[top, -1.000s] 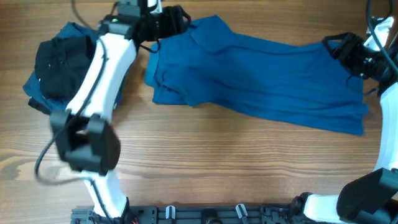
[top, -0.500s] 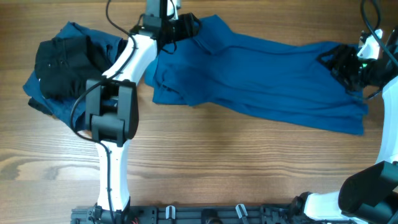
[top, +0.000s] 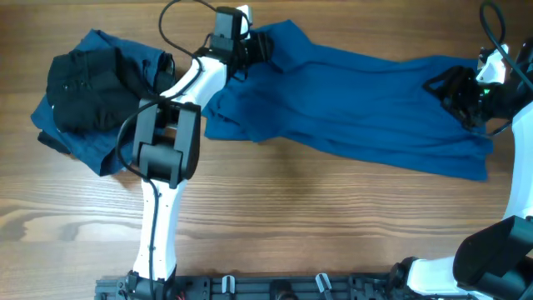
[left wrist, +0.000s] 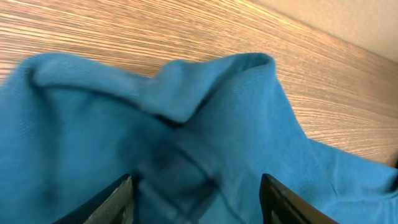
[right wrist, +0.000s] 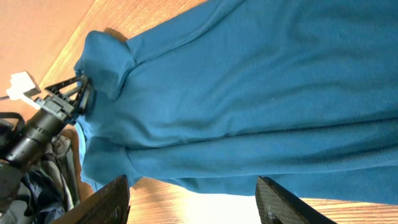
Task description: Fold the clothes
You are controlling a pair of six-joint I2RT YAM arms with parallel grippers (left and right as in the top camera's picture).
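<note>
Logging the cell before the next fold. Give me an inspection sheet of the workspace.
Surface: wooden table, no stains seen.
Job's things: blue polo shirt spread across the far side; black garment atop darker blue garments at the left.
Clutter: nothing seen.
Grippers: left gripper open over the shirt's collar end; right gripper open at its other end.
Cables: black cable loops above the left arm; another black cable by the right arm.
Surroundings: rail along the near edge.
</note>
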